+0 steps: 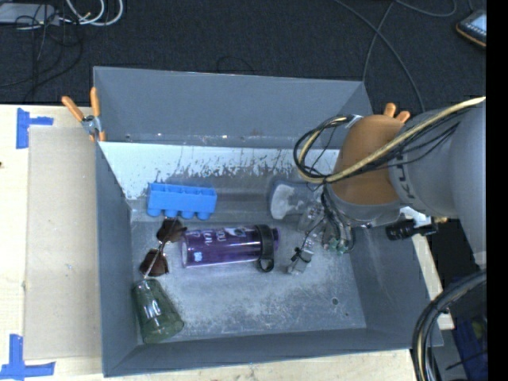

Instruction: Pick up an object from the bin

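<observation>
My gripper (299, 259) is low in the right half of the bin, under the orange wrist cover, with its tip close to the floor. Just left of it lies a purple bottle (222, 246) on its side, black cap towards the gripper, a small gap between them. A whitish clear plastic thing (282, 200) rests against the back wall, just above and left of the gripper. Whether it touches the gripper I cannot tell.
A blue moulded block (181, 201) lies at the back left. Brown sunglasses (159, 249) sit left of the bottle. A greenish clear glass (157, 312) lies tipped in the front left corner. The arm and its cables cover the bin's right side.
</observation>
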Available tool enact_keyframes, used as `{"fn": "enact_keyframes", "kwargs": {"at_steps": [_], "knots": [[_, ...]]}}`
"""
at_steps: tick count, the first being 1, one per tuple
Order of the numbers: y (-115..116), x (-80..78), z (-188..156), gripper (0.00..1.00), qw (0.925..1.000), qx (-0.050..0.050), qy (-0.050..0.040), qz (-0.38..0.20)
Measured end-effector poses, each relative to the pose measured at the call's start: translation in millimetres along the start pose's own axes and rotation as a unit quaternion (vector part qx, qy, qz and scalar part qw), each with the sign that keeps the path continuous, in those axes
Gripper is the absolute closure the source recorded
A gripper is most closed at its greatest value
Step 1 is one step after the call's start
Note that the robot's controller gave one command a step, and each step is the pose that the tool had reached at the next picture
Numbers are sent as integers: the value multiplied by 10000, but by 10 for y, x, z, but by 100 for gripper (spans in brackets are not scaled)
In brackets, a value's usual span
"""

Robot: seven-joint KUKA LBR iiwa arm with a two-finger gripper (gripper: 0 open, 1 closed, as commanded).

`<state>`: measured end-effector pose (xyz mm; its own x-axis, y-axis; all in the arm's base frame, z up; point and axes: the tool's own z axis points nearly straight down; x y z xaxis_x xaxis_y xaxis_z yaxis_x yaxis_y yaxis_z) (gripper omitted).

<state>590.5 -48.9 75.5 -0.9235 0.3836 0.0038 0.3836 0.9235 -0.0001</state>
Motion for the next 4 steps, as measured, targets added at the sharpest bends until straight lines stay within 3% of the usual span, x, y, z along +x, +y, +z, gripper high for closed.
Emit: {"fn": "enact_keyframes", "kwargs": {"at_steps": [1,2,3,4], "knots": [[151,213,4,0,9974,5,-5,727],[453,219,48,0,9999,5,-7,-172],[431,384,55,0,9930,11,4,1185],[659,445,-42,0,9908,9,1,1351]]}}
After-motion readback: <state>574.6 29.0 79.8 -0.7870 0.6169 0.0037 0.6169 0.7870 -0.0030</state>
